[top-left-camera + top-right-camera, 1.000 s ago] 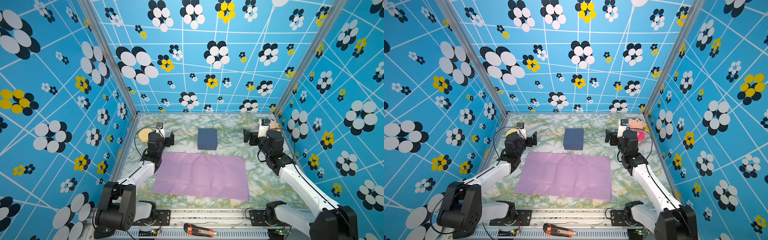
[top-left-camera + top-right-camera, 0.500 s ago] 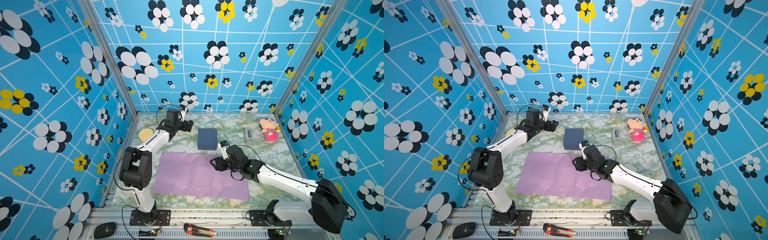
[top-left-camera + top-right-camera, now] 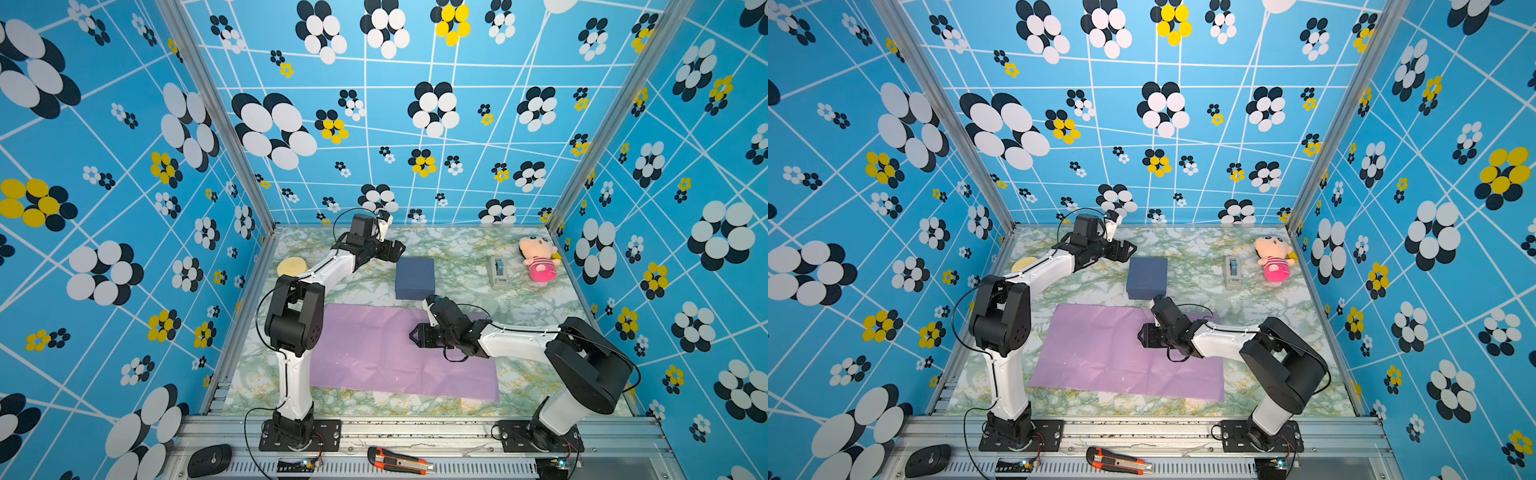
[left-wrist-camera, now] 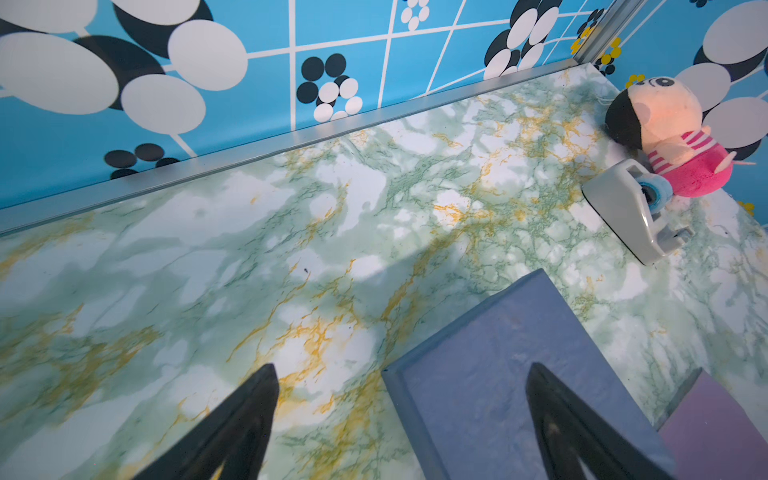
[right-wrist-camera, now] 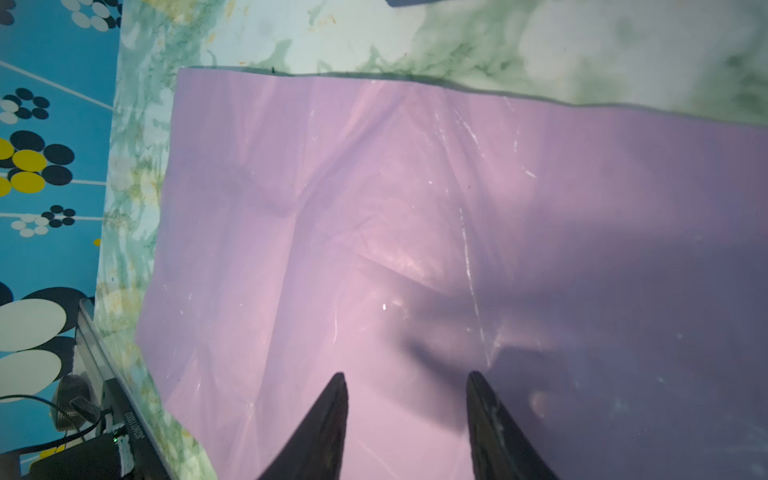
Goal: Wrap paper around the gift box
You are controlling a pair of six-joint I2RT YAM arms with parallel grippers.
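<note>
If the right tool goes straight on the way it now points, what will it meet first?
Probably the paper: the right tool points low across it, and nothing else shows in its line. How high the tool is above the paper is unclear.

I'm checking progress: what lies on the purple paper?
Nothing shows on the paper; the right gripper is over it, its arm hiding a strip. The gift box sits apart.

No readable text showing anywhere; only tiny white print on a black bar [image 5: 135,430] is appearing, too blurred.
</note>
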